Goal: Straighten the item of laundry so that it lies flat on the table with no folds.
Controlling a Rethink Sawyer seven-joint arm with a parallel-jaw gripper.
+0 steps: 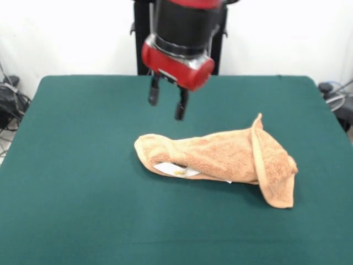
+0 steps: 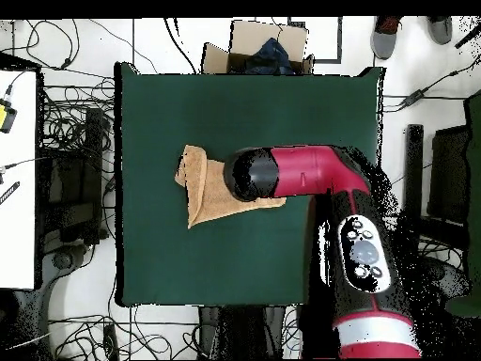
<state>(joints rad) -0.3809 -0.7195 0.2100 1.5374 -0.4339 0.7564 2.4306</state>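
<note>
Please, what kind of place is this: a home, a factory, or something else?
Most likely a robotics lab. A red arm on a pedestal stands at a green table holding a towel. Loose cables cover the floor, and a cardboard box sits by the table's far edge.

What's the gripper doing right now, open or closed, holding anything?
Gripper: open, holding nothing, hanging above the towel.
</note>
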